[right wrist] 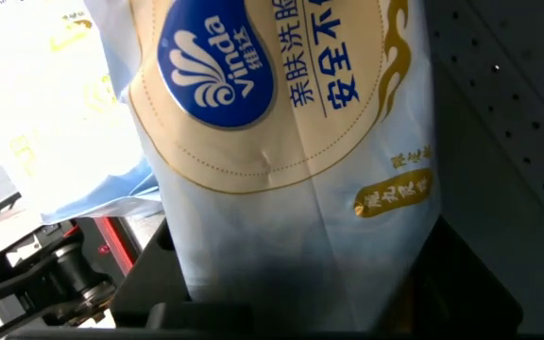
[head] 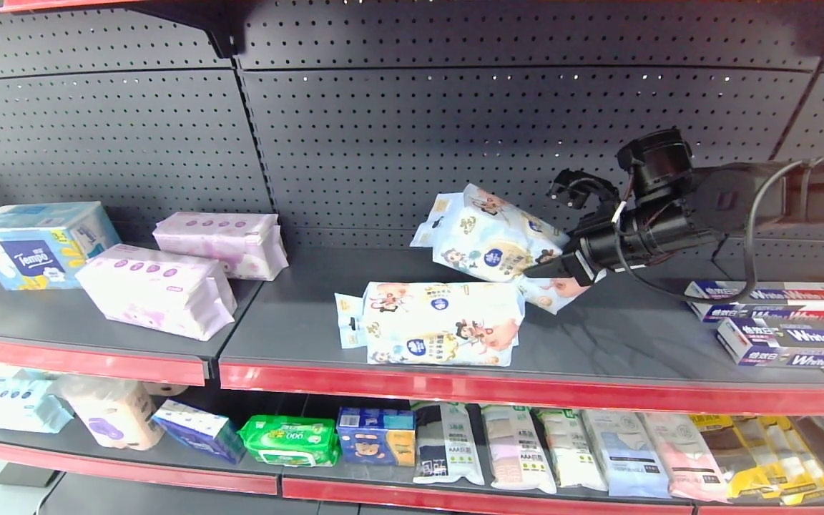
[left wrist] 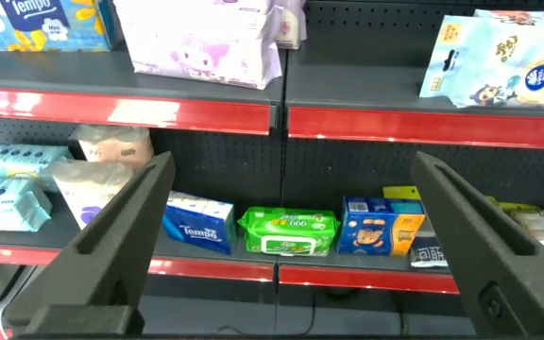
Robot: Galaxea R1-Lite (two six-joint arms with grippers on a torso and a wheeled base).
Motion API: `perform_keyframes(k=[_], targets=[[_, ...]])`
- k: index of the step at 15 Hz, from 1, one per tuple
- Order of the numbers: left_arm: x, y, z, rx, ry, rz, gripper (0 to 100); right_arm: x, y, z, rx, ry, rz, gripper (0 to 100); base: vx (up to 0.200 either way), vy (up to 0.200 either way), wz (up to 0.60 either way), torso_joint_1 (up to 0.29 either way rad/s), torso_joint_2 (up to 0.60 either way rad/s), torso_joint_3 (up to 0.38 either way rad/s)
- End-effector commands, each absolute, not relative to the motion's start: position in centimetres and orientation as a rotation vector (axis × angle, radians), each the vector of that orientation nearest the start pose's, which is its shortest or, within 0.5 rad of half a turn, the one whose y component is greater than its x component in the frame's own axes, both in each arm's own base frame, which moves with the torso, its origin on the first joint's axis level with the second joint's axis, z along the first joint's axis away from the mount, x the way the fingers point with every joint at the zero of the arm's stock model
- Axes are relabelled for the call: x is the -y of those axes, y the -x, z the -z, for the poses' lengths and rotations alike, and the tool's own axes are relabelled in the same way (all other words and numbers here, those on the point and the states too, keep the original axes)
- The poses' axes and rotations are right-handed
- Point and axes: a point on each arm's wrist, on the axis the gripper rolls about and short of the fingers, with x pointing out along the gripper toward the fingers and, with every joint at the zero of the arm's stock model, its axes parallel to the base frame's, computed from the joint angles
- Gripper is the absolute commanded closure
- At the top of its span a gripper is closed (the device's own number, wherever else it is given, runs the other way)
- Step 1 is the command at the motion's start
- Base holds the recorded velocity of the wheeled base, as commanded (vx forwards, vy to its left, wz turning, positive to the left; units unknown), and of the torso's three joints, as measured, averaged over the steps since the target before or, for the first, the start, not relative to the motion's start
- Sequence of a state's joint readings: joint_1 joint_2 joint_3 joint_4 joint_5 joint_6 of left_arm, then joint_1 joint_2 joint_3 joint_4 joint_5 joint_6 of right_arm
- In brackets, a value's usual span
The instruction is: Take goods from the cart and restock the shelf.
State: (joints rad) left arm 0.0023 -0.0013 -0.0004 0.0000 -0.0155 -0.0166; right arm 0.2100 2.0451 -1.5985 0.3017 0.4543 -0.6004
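The right gripper (head: 562,268) is clamped on a pale blue, cartoon-printed soft plastic pack (head: 494,239), which tilts just behind an identical pack (head: 440,322) lying flat on the grey metal shelf (head: 598,343). The left gripper (left wrist: 293,170), lower than that lying pack, has its fingers spread apart.

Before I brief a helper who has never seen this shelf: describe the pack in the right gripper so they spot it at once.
On the upper grey shelf with the red edge, look between the pink tissue packs and the blue-and-white boxes. Two cartoon-print packs sit there; it is the rear pack, tilted and clamped in the right gripper, not the front pack lying flat.
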Motion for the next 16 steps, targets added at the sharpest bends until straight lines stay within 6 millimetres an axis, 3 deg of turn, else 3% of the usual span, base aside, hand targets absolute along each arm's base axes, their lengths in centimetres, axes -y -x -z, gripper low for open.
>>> perform_keyframes(k=[1,12,16], targets=[[0.0,2.3,-7.5,0.000,0.017,0.012,0,-9.4,-38.7,-19.2,-0.540,0.458,-0.840,100,0.000,0.000,0.00,0.000,0.00,0.000],[0.0,2.3,-7.5,0.000,0.017,0.012,0,-10.0,-37.7,-18.2,-0.591,0.439,-0.864,100,0.000,0.000,0.00,0.000,0.00,0.000],[0.0,2.3,-7.5,0.000,0.017,0.012,0,-10.1,-38.2,-18.4,-0.577,0.441,-0.858,100,0.000,0.000,0.00,0.000,0.00,0.000]])
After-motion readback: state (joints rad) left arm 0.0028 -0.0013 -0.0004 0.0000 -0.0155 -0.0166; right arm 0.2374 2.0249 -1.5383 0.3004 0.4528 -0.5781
